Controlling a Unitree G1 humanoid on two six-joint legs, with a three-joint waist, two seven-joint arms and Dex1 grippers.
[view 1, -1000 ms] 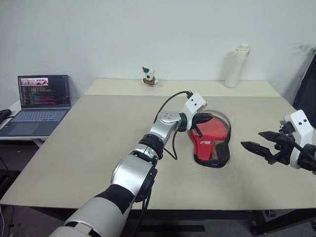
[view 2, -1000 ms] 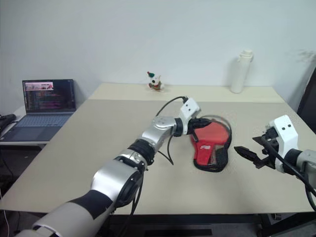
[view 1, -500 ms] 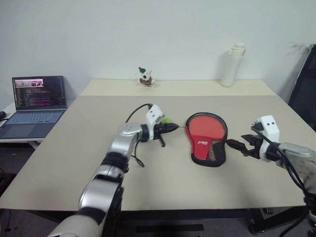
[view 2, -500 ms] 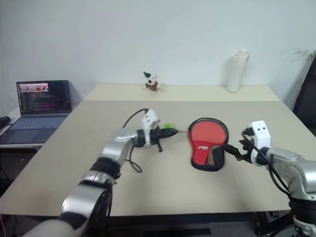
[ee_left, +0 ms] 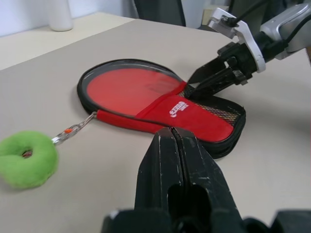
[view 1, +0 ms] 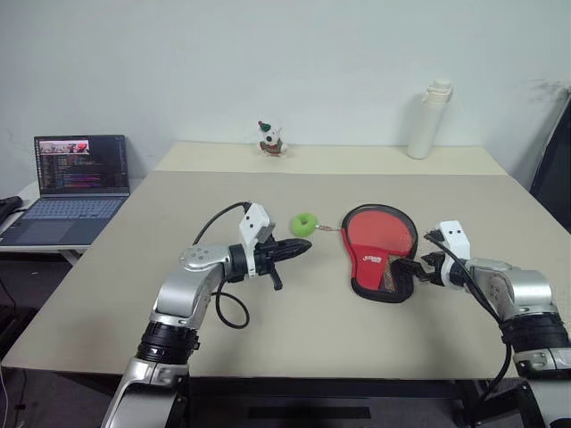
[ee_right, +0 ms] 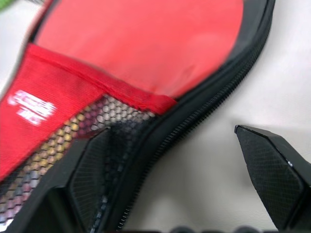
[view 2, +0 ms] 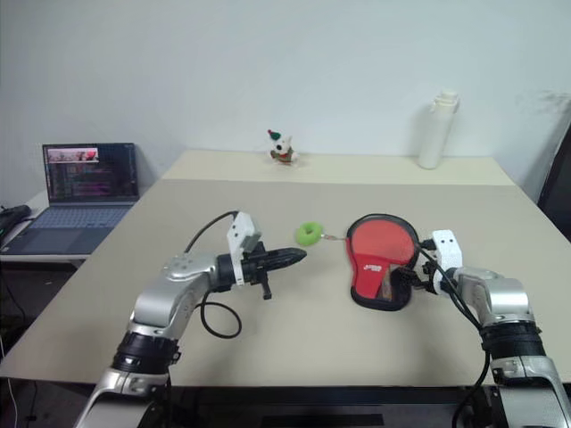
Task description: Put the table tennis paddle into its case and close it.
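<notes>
Head views, counter: we see a wide beige counter with a white wall behind it.
Head views, case: the black paddle-shaped soft fabric case lies open and flat, right of the counter's middle, its front cover facing up.
Head views, paddle: we see a round red face inside the case, and we cannot tell from here whether it is the paddle or the lining.
Head views, charm: a small green ring charm lies on the counter just left of the case, joined to it by a short chain.
Head views, left claw: our left claw has its two black fingers pressed together with nothing between them, pointing toward the case, near the charm but apart from it.
Head views, right claw: our right claw is at the narrow handle end of the case.
Head views, background: an open laptop on a side table at far left, a small figurine and a tall white bottle at the far edge.
Left wrist view: fingers shut and empty; beyond them the charm, the chain and the open case, with the right claw at its mesh pocket.
Right wrist view: fingers spread wide, one over the mesh pocket, the other over bare counter outside the zip edge; nothing gripped.
</notes>
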